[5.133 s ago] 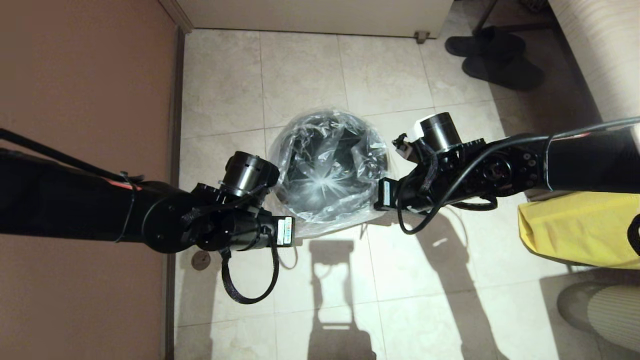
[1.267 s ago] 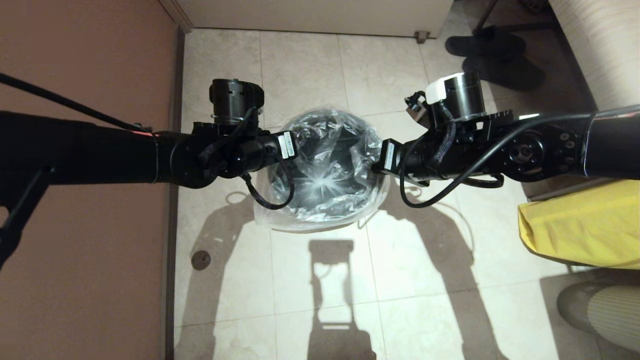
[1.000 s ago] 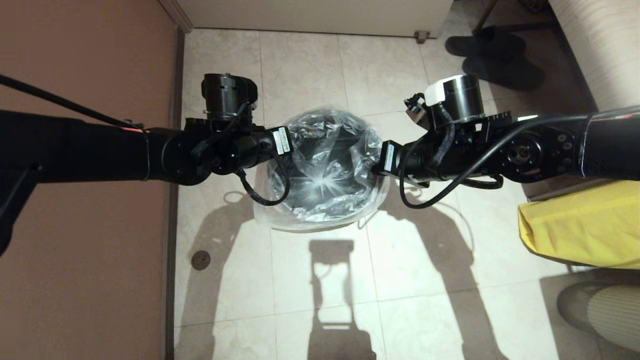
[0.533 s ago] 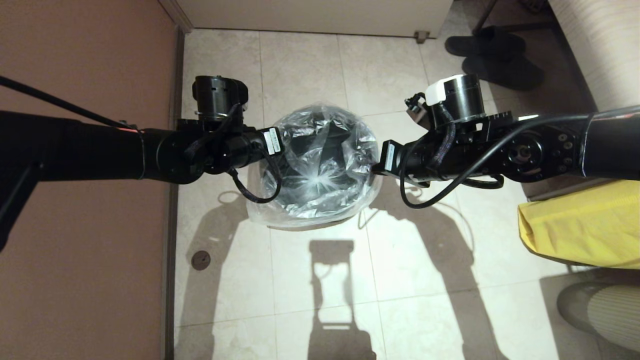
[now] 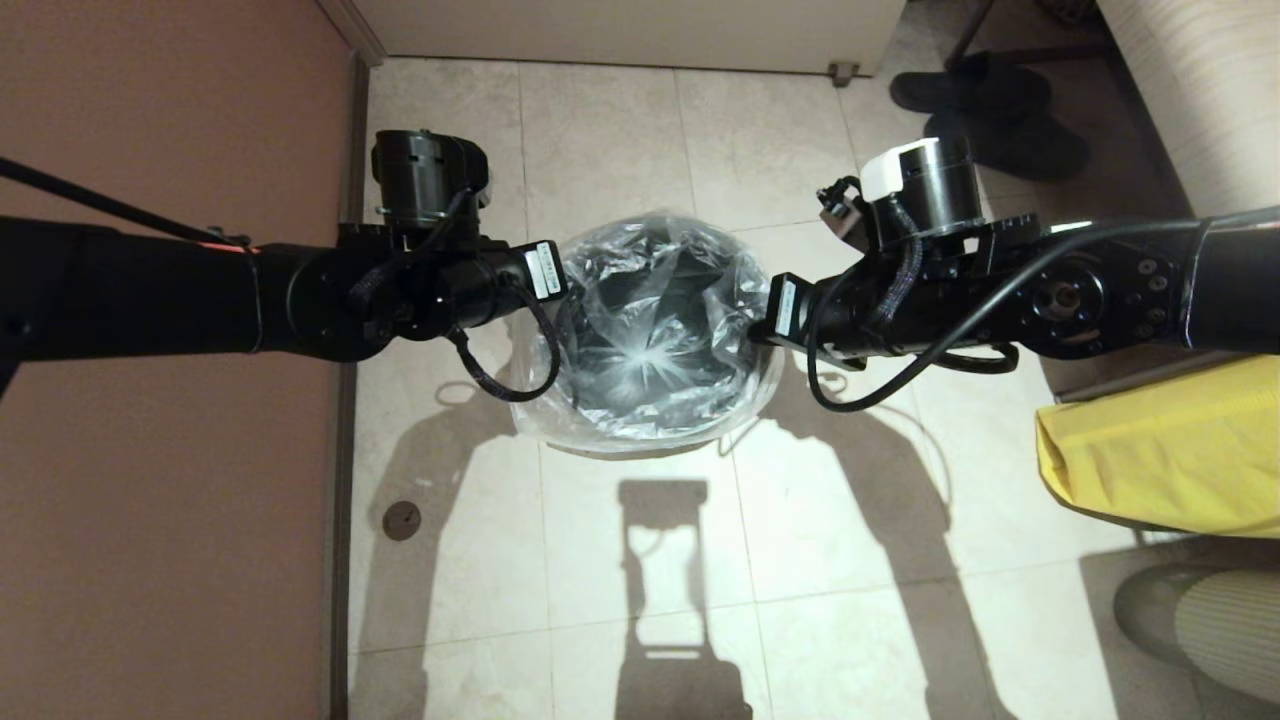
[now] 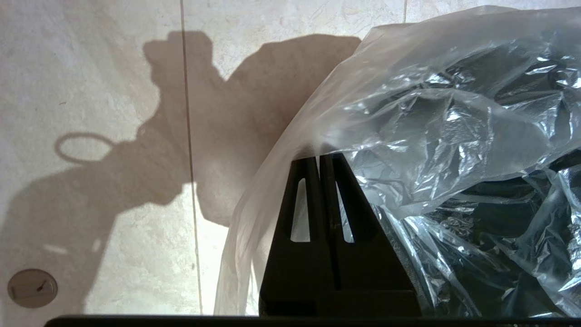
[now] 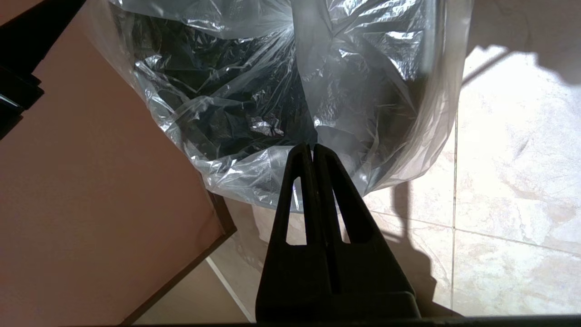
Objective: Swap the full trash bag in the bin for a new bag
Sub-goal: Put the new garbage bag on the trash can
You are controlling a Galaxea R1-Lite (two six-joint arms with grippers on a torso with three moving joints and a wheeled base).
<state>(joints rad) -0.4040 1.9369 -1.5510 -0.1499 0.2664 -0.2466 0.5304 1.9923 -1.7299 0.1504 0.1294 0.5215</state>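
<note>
One bin, centre of the head view. One new bag, clear and crinkled, draped over that bin. Two grippers: left gripper and right gripper, one per wrist view, each with two fingers pressed together. Two arms, entering from the left and right edges. Two dark slippers, upper right. One yellow sheet, right edge. One round floor drain cover, lower left. One ribbed grey object, lower right corner.
</note>
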